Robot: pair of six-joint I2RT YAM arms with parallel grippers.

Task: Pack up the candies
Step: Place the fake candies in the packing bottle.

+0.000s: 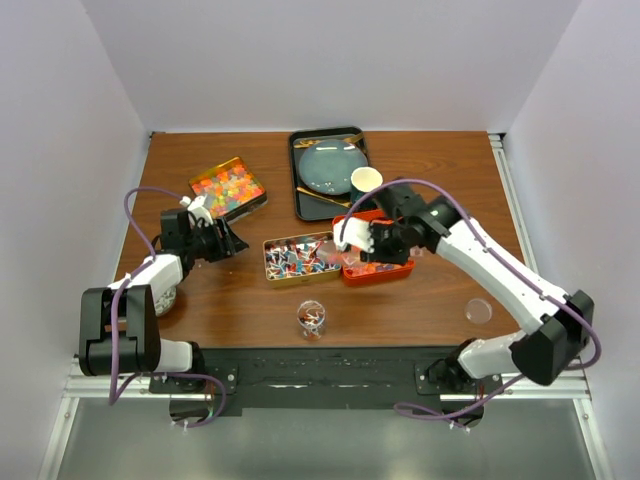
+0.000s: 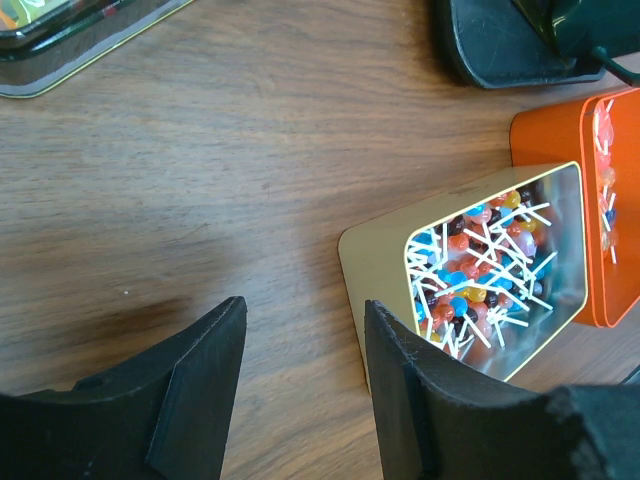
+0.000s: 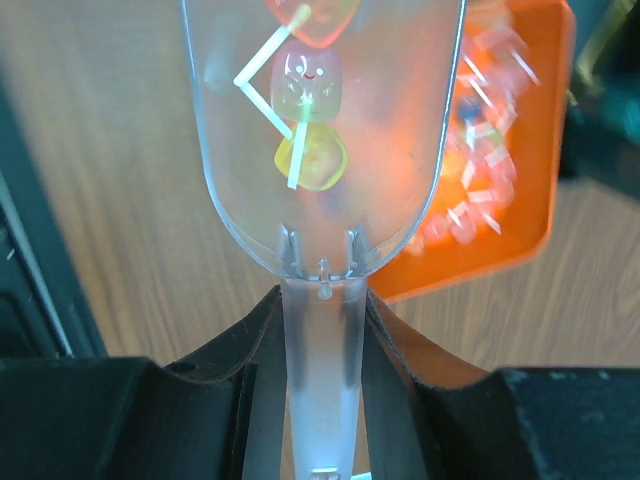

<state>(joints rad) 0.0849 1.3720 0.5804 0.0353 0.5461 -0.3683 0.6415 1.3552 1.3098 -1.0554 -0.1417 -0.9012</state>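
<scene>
Scooping step. The right end effector (image 3: 322, 345) is clamping the handle of a clear scoop (image 3: 400, 120) carrying a few candies (image 3: 310, 160) just right of the gold tin (image 2: 375, 260), where most are lying. The left end effector (image 2: 303, 345) is hovering half open, empty, left of that tin. Next, probably: carrying the scoop level to the clear jar (image 1: 311, 316) just in front of that tin.
</scene>
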